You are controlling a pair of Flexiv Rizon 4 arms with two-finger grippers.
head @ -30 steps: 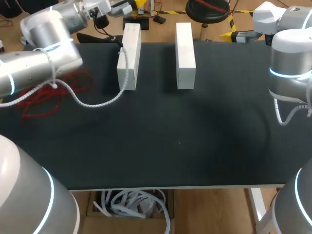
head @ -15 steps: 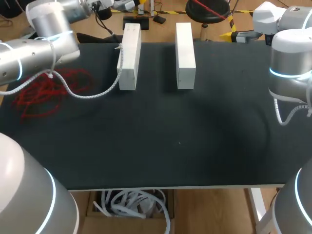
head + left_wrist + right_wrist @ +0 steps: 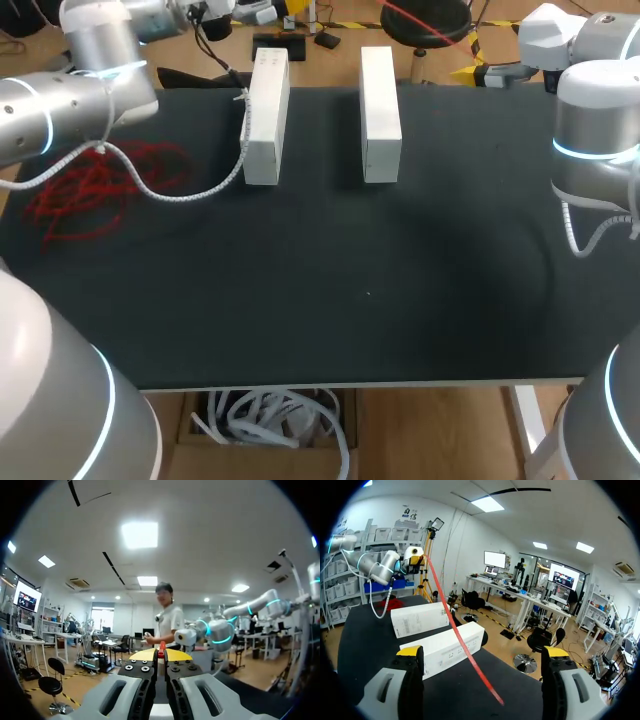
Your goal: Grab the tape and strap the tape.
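two long white rectangular cardboard boxes are standing side by side on the black cloth-covered table (image 3: 400,300): the left-hand box (image 3: 262,120) and its twin (image 3: 380,115), which is standing near its right side without touching it. well to the left of the left-hand box, a loose tangle of thin red tape (image 3: 85,190) is lying on the cloth. the left gripper (image 3: 160,655) is hanging beyond the far end of the left-hand box, past the table edge, and is clenching a red strand (image 3: 462,645) of the tape between its yellow tips. from there the strand is running in a straight line to the right gripper (image 3: 482,652), whose fingers are standing wide apart, released, with the strand passing between them and touching neither. a white coiled cable (image 3: 180,195) from the left arm (image 3: 80,90) is sagging onto the cloth just left of the left-hand box.
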